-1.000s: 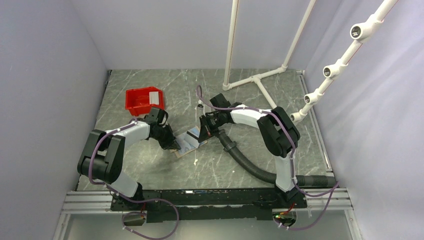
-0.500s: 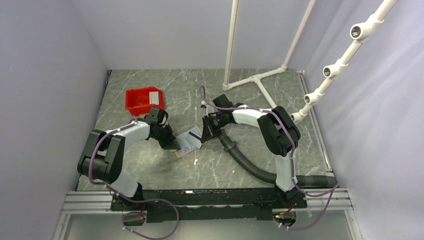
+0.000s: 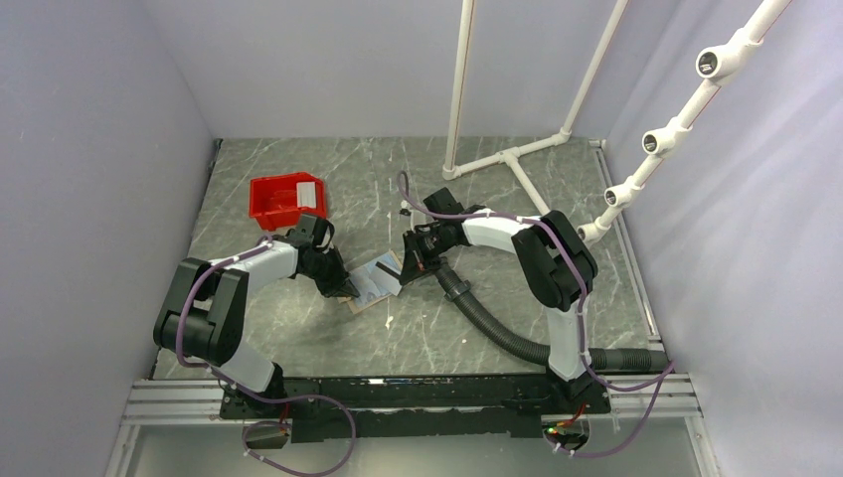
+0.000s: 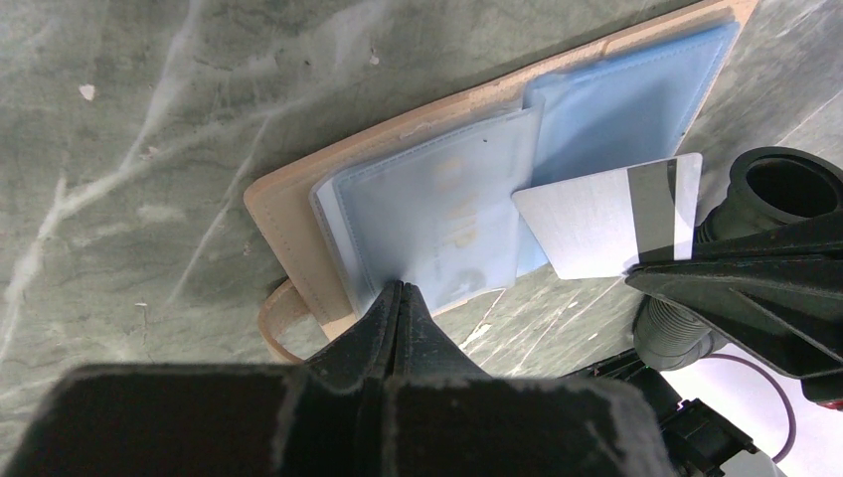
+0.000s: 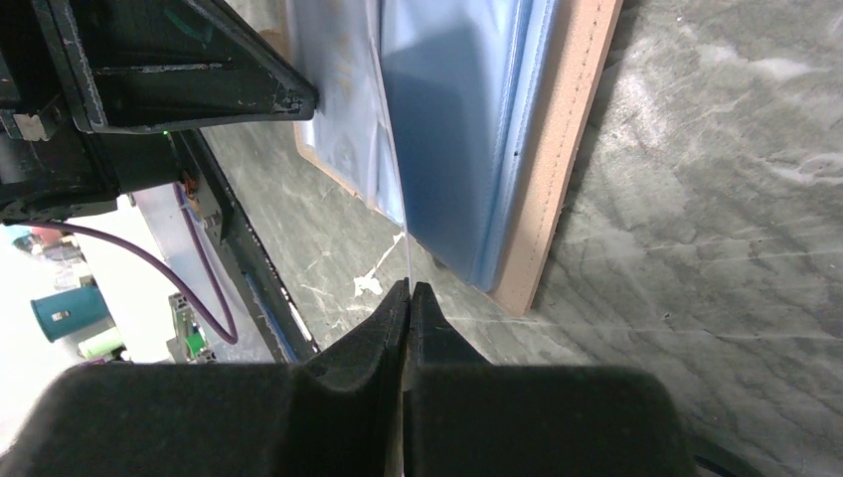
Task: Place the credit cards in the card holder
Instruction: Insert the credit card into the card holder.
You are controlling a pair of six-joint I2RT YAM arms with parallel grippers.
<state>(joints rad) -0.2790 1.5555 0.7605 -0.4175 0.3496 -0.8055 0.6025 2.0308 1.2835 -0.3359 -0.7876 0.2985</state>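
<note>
Whitish card (image 4: 596,219) pinched in right gripper (image 5: 408,288) (edge-on), over card holder (image 4: 288,229)

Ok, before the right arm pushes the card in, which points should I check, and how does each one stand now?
1. Right gripper grips the whitish card: ok, it is shut on the striped end.
2. Left gripper steadies the card holder: ok, it is shut with its tips at the near edge of a clear sleeve. Pinching or only pressing: cannot tell.
3. Card holder lies open on the table: ok.
4. Card inside a pocket: not ok, only its corner overlaps the sleeves.
5. Pocket mouth open towards the card: cannot tell.
</note>
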